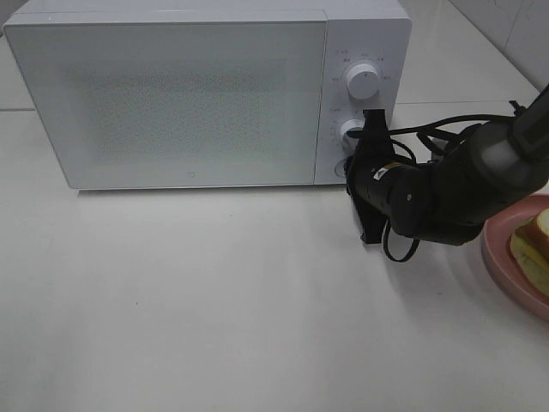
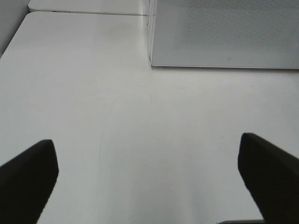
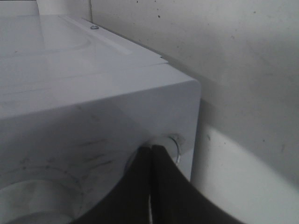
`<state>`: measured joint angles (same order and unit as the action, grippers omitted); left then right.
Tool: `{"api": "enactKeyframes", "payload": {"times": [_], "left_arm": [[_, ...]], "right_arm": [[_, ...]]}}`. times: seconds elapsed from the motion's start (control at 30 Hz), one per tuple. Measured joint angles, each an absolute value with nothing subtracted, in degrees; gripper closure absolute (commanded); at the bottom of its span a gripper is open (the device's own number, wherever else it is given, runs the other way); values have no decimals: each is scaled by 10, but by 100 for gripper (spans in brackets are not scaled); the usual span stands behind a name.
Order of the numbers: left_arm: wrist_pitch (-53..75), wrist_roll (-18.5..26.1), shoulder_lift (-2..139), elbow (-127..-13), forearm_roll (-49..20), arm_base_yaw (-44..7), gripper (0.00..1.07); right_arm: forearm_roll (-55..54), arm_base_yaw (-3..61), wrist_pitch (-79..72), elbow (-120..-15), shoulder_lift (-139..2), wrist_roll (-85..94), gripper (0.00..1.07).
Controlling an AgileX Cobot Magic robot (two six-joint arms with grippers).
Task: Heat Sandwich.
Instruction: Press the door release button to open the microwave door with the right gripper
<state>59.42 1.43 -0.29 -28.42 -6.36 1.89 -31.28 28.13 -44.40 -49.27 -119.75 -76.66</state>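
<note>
Currently, the sandwich lies on a round pink plate at the right edge of the worktop, cut off by the frame. Just beside it toward the back, the right gripper has its fingers pressed together with nothing between them, their tips at the round button low on the microwave's control panel, below the 2 knobs. The microwave door is closed. The left gripper is spread wide over bare worktop in front of the microwave.
</note>
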Motion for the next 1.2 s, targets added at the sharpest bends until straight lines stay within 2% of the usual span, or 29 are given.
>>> {"api": "enactKeyframes", "payload": {"times": [0.93,1.2], "left_arm": [[594,14,-3,-284,-64,19,6],[594,14,-3,-284,-64,19,6]], "right_arm": [[-324,290,-502,-506,-1226,-755,107],[-360,292,-462,-544,-1240,-736,107]]}}
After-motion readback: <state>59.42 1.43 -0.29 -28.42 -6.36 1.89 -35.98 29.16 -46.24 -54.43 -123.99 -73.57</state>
